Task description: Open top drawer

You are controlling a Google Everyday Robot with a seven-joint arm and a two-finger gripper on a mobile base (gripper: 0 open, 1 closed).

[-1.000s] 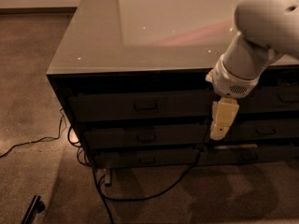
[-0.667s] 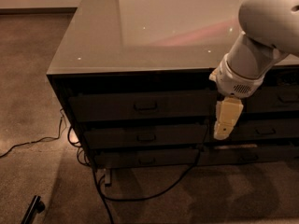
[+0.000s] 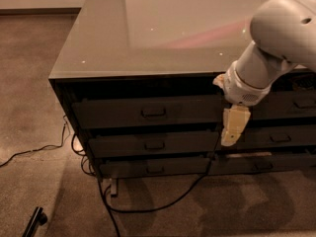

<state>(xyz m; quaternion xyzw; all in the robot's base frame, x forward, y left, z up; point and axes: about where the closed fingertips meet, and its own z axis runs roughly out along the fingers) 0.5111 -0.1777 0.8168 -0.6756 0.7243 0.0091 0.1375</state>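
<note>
The top drawer (image 3: 123,113) is a wide dark grey front just under the counter top, with a small rectangular pull handle (image 3: 153,112) at its centre. Its inside does not show. My gripper (image 3: 233,131) hangs pointing down from the white arm (image 3: 276,43), in front of the gap between the left and right drawer columns. It is to the right of the handle and slightly lower, at the level of the top drawer's lower edge. It holds nothing that I can see.
Two shallower drawers (image 3: 154,145) lie below the top one. More drawers (image 3: 280,138) stand in the right column. Black cables (image 3: 148,207) trail on the floor at the cabinet's foot. A black object (image 3: 34,221) lies at the lower left. The glossy counter top (image 3: 148,28) is above.
The gripper has dropped slightly and barely shifted sideways. The drawers look the same.
</note>
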